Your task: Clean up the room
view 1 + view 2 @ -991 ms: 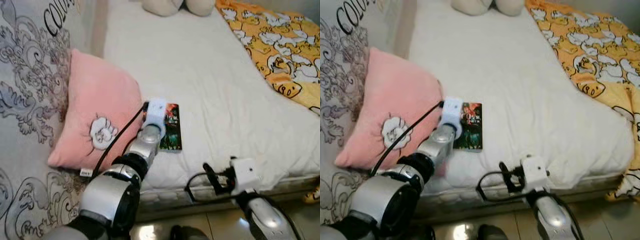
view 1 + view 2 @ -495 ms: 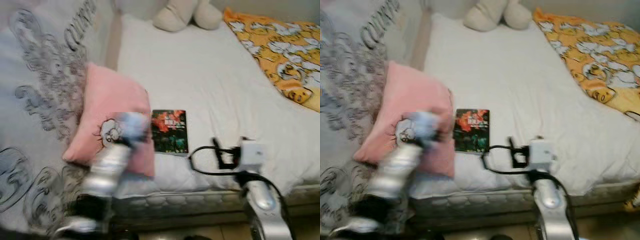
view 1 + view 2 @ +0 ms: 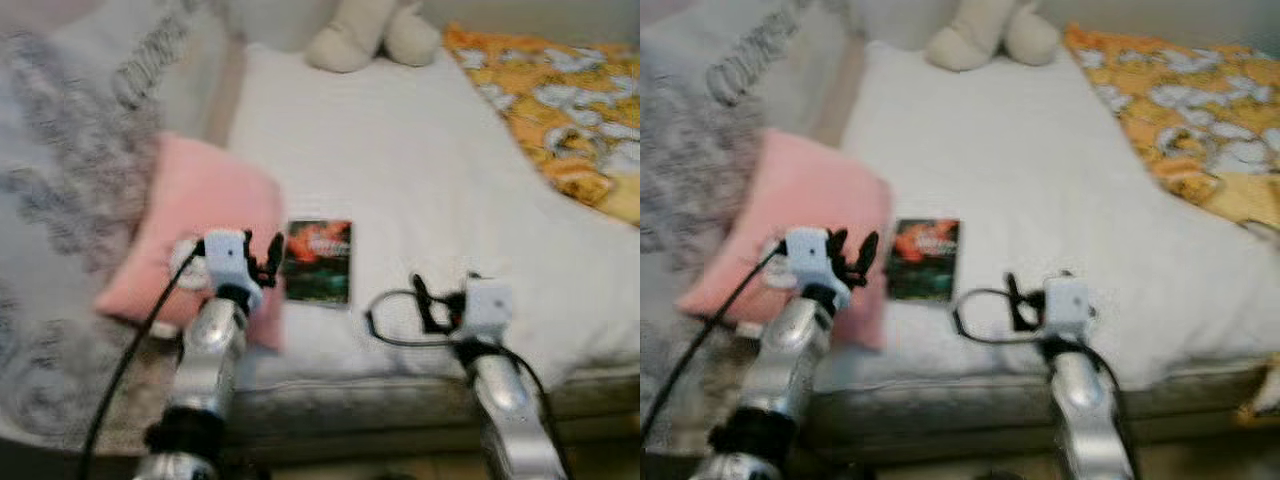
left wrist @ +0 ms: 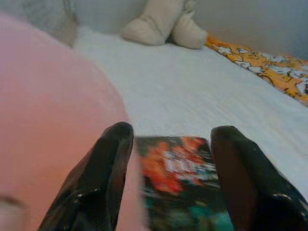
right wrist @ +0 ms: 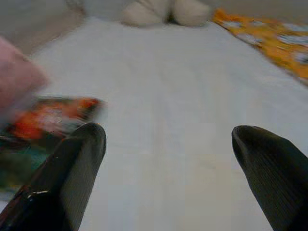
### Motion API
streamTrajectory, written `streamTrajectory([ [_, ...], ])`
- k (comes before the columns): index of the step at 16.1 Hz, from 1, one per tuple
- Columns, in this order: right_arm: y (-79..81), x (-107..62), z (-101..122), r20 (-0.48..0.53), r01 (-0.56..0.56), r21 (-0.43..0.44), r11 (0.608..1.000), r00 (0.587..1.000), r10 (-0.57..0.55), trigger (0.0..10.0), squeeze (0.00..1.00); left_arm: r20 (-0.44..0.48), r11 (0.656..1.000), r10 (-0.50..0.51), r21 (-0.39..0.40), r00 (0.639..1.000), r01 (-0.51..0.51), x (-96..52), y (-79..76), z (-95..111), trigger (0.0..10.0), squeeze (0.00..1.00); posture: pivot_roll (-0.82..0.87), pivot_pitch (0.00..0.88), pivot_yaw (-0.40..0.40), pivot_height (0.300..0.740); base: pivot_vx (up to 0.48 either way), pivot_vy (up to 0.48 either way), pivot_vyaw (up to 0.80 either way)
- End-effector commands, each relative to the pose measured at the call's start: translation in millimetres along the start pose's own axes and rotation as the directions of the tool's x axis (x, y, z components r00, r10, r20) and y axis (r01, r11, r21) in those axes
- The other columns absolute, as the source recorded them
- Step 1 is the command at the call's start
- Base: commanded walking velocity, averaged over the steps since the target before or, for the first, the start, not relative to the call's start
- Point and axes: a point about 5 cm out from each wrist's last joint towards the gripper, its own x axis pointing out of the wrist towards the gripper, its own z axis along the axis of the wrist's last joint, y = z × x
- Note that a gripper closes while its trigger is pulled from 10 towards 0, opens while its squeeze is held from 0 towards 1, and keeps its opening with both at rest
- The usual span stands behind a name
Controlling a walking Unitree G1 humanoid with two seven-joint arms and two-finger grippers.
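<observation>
My left tool (image 4: 166,168) is spread over the pillow's (image 3: 205,215) edge, facing the book (image 3: 318,262). My right tool (image 5: 168,178) is spread too, over the bed (image 3: 400,160) near its front edge, beside the book.

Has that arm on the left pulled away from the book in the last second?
Yes. The left gripper was over the book a second ago; now it sits back toward the pink pillow, fingers open, with the book lying uncovered beside it on the bed.
</observation>
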Motion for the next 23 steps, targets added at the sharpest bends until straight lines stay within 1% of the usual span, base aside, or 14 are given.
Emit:
streamTrajectory([
  [1, -2.6, -3.2, -3.5, 0.003, 0.003, 0.005, 1.0, 1.0, -0.003, 10.0, 0.0, -0.001, 0.999, 0.038, 0.029, 0.999, -0.038, -3.3, 11.6, 0.5, 10.0, 0.0, -0.01, 0.0, 0.023, 0.736, 0.0, -0.428, 0.0],
  [4, -5.6, -6.9, -9.4, -0.001, 0.0, 0.007, 1.0, 1.0, 0.0, 10.0, 0.0, 0.023, 0.999, 0.034, 0.036, 0.999, -0.035, -4.8, 14.7, 5.3, 10.0, 0.0, 0.0, 0.0, 0.025, 0.736, 0.0, -0.429, 0.0],
  [5, -5.6, -7.8, -3.8, 0.035, -0.014, 0.067, 0.998, 0.999, 0.011, 10.0, 0.0, 0.037, 0.998, 0.054, 0.021, 0.998, -0.055, -7.6, 17.0, 6.5, 10.0, 0.0, -0.01, 0.0, 0.016, 0.736, 0.0, -0.424, 0.0],
  [6, -5.9, -9.1, -0.6, 0.054, -0.025, 0.097, 0.995, 0.998, 0.019, 10.0, 0.0, 0.049, 0.998, 0.051, 0.026, 0.998, -0.052, -10.1, 16.1, 7.2, 10.0, 0.0, -0.01, 0.0, 0.014, 0.736, 0.266, -0.394, 0.0],
  [7, -6.4, -9.4, -0.6, 0.055, -0.025, 0.096, 0.995, 0.998, 0.02, 10.0, 0.0, 0.053, 0.999, 0.041, 0.034, 0.998, -0.043, -10.9, 14.6, 7.3, 10.0, 0.0, -0.01, 0.0, 0.014, 0.736, 0.266, -0.394, 0.0],
  [9, -7.5, -7.6, -5.2, 0.043, -0.02, 0.069, 0.997, 0.999, 0.017, 10.0, 0.0, 0.055, 0.999, -0.019, 0.043, 0.998, 0.017, -8.6, 3.5, 8.6, 10.0, 0.0, 0.01, 0.0, 0.019, 0.736, 0.277, -0.39, 0.0],
  [10, -7.3, -6.3, -5.0, 0.046, -0.018, 0.068, 0.998, 0.999, 0.015, 10.0, 0.0, 0.052, 0.999, -0.023, 0.04, 0.998, 0.021, -7.7, 3.5, 8.6, 10.0, 0.0, 0.01, 0.0, 0.021, 0.736, 0.274, -0.39, 0.0],
  [11, -6.8, -3.5, -3.5, 0.058, -0.016, 0.072, 0.997, 0.998, 0.012, 10.0, 0.0, 0.028, 0.997, -0.025, 0.069, 0.999, 0.023, -6.4, 3.9, 7.1, 10.0, 0.0, 0.01, 0.0, 0.025, 0.736, 0.0, -0.435, 0.0],
  [12, -7.4, -1.4, -1.8, 0.068, -0.011, 0.052, 0.999, 0.998, 0.007, 10.0, 0.53, -0.008, 0.993, -0.036, 0.113, 0.999, 0.037, -5.4, 1.9, 3.8, 10.0, 0.0, 0.02, 0.0, 0.027, 0.736, 0.0, -0.446, 0.0],
  [13, -8.9, 0.2, -1.1, 0.077, -0.005, 0.044, 0.999, 0.997, 0.001, 10.0, 1.0, -0.049, 0.994, -0.026, 0.105, 0.998, 0.031, -5.2, 1.1, -0.8, 10.0, 0.0, 0.02, 0.0, 0.025, 0.736, 0.0, -0.446, 0.0],
  [14, -9.1, 0.3, -0.9, 0.08, -0.006, 0.029, 1.0, 0.997, 0.004, 10.0, 1.0, -0.046, 0.996, -0.021, 0.085, 0.999, 0.025, -6.4, 3.0, -1.9, 10.0, 1.0, 0.02, 0.0, 0.026, 0.736, 0.0, -0.442, 0.0],
  [16, -7.9, -0.9, -2.2, 0.08, -0.021, 0.008, 1.0, 0.997, 0.02, 10.0, 1.0, -0.049, 0.996, 0.015, 0.092, 0.999, -0.01, -10.0, 8.9, -6.6, 10.0, 1.0, 0.01, 0.0, 0.024, 0.736, 0.0, -0.429, 0.0],
  [20, -6.3, -3.3, -7.7, 0.066, -0.039, -0.015, 0.999, 0.997, 0.039, 10.0, 1.0, -0.05, 0.995, 0.009, 0.099, 0.999, -0.004, -8.4, 5.8, -9.2, 10.0, 1.0, 0.0, 0.0, 0.019, 0.736, 0.2, -0.4, 0.0],
  [23, -5.2, -4.8, -10.8, 0.056, -0.058, -0.003, 0.998, 0.997, 0.058, 10.0, 1.0, -0.045, 0.993, -0.009, 0.117, 0.999, 0.014, -6.2, 3.8, -8.9, 10.0, 1.0, 0.0, 0.0, 0.019, 0.736, 0.28, -0.387, 0.0],
])
